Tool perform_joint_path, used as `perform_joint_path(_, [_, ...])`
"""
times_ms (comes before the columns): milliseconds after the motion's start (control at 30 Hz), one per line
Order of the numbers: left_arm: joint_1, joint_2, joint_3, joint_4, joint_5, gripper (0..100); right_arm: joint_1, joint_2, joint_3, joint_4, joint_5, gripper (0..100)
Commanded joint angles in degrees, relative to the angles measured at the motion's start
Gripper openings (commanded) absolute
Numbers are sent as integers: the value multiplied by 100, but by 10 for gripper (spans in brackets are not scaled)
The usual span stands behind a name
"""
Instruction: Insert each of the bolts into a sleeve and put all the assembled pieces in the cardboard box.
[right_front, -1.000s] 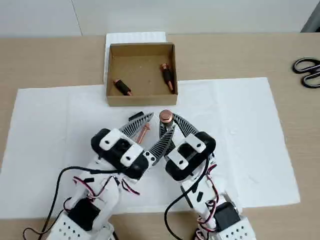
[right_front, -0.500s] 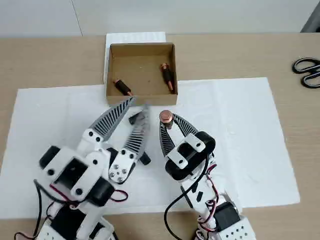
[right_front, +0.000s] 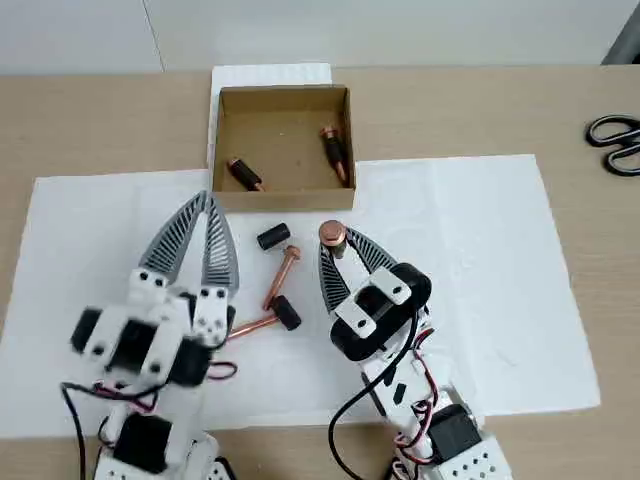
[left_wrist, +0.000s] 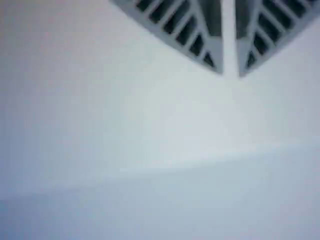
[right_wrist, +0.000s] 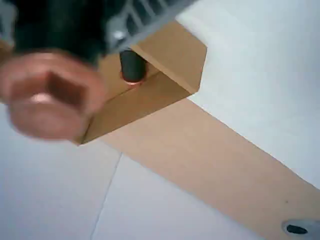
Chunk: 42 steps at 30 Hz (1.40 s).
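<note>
Copper bolt (right_front: 281, 277) lies near black sleeve (right_front: 272, 238).

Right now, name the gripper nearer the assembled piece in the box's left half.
Left. The left gripper is just outside the cardboard box wall by the assembled piece; the right gripper sits farther off, rightward.

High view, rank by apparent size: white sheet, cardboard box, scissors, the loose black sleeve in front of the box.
1. white sheet
2. cardboard box
3. scissors, cut off by the picture's edge, yet the visible part looks bigger than the sleeve
4. loose black sleeve
</note>
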Motion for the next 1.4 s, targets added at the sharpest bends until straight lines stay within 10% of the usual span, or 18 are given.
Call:
perform_joint_path(0, [-352, -53, 242, -97, -9, 6, 84, -84, -299, 13, -44, 3])
perform_joint_path(333, [-2356, -62, 901, -97, 580, 6, 1007, 163, -993, 22, -62, 2])
perform_joint_path(633, [-2585, -53, 910, 1108, 703, 6, 1332, 3943, -3675, 22, -642, 2])
perform_joint_path(1367, [-2927, -62, 875, 1108, 712, 6, 804, 10703, -9081, 347, -677, 2])
